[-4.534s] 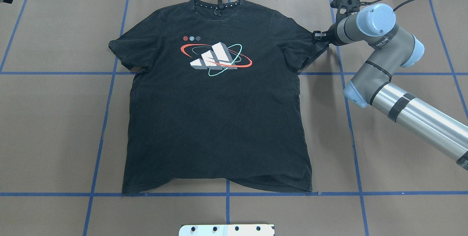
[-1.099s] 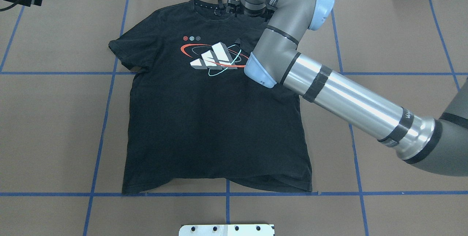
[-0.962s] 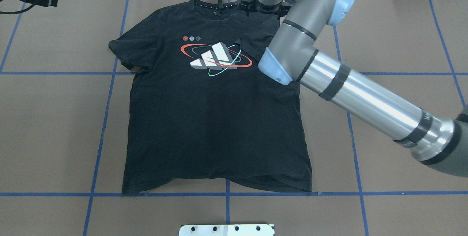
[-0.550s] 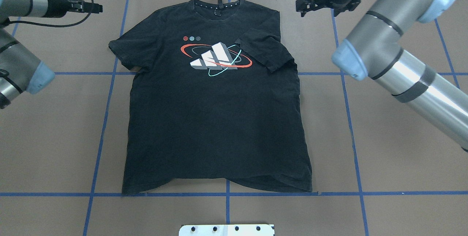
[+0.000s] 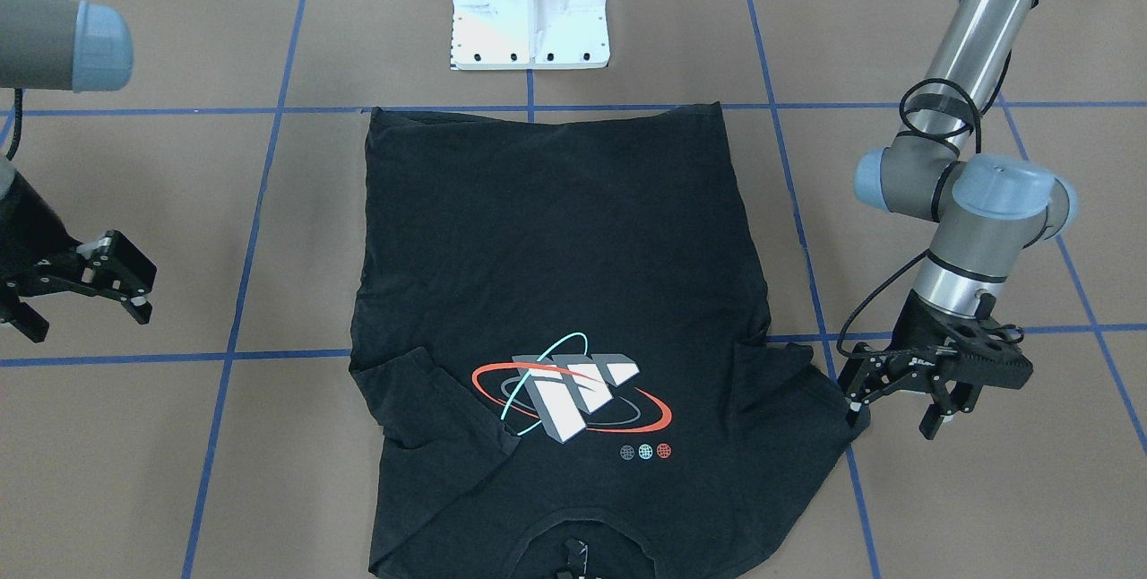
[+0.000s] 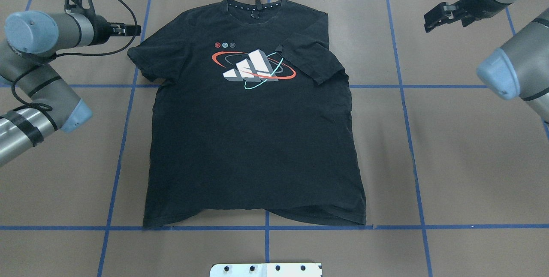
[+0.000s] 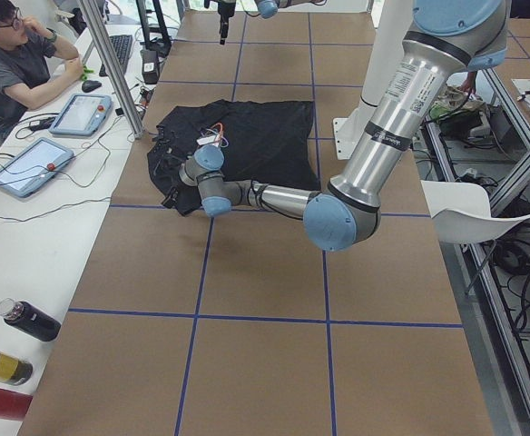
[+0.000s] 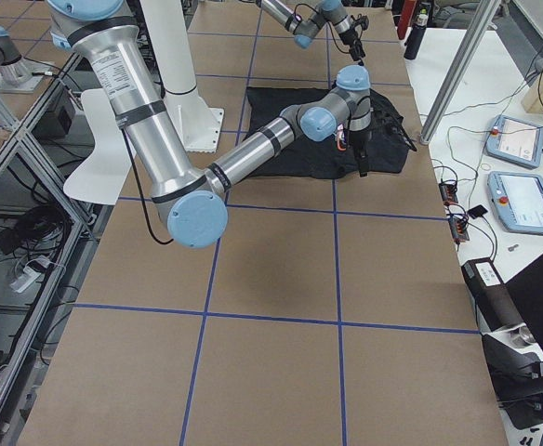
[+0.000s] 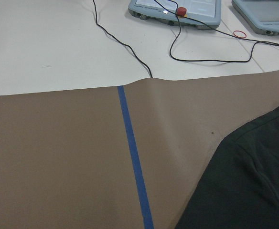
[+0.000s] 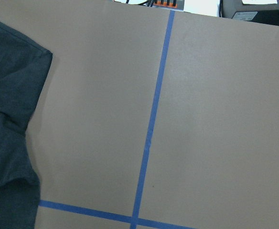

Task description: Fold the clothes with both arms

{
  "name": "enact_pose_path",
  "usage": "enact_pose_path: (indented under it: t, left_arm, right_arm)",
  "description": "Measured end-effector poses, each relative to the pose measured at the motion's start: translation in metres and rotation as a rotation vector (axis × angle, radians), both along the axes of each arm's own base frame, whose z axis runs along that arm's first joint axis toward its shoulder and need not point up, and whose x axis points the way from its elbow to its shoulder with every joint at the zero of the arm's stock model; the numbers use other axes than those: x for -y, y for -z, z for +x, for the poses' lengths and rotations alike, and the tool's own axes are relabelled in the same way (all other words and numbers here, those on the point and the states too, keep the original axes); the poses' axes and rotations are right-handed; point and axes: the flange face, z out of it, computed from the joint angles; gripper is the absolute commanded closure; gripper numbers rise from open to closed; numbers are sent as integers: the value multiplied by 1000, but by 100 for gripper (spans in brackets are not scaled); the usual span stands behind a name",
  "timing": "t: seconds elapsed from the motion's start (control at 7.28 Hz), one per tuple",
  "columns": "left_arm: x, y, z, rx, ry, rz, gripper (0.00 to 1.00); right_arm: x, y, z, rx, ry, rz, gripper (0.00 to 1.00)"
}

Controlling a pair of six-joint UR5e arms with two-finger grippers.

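The black T-shirt (image 6: 253,140) lies flat and face up on the brown table, collar at the far edge. One sleeve (image 6: 311,60) is folded in over the chest beside the print; the other sleeve (image 6: 148,54) lies spread out. My left gripper (image 6: 134,31) is open and empty, right at that spread sleeve's outer edge (image 5: 806,391). In the front-facing view one of the left gripper's (image 5: 896,404) fingers is close to the sleeve's edge. My right gripper (image 6: 433,17) hangs open and empty, well clear of the shirt at the far right (image 5: 85,306). The left wrist view shows the sleeve (image 9: 244,181), tape and part of the side table.
Blue tape lines (image 6: 266,227) grid the table. The white mounting block (image 5: 529,10) sits at the near edge behind the hem. A side table with tablets (image 7: 83,113), cables and a seated person (image 7: 20,64) runs along the far edge.
The right gripper carried its sleeve inward over the chest, let it go and withdrew to the far right. The left arm came in from the left up to the other sleeve.
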Motion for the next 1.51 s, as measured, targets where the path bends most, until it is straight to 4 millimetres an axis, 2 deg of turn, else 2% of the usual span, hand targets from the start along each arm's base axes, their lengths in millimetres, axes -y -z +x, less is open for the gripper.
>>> enact_pose_path:
  t: [0.27,0.41,0.55,0.96,1.24,1.51]
  left_arm:
    - [-6,-16,22,22,31,-17,24]
    - [-8,-20,28,25,30,-18,32]
    - [-11,-22,33,27,25,-19,36]
    - [-16,-30,35,36,16,-25,37]
    - [-18,-33,34,43,13,-25,49]
    - [-19,-33,35,41,12,-26,54]
  right_arm:
    - [-4,-14,15,11,13,8,0]
    - [-5,-16,16,12,13,8,0]
    - [-5,-16,16,11,14,8,0]
    - [-4,-18,16,10,9,3,0]
    - [-3,-19,15,8,8,1,0]
    - [-3,-19,15,8,7,-1,0]
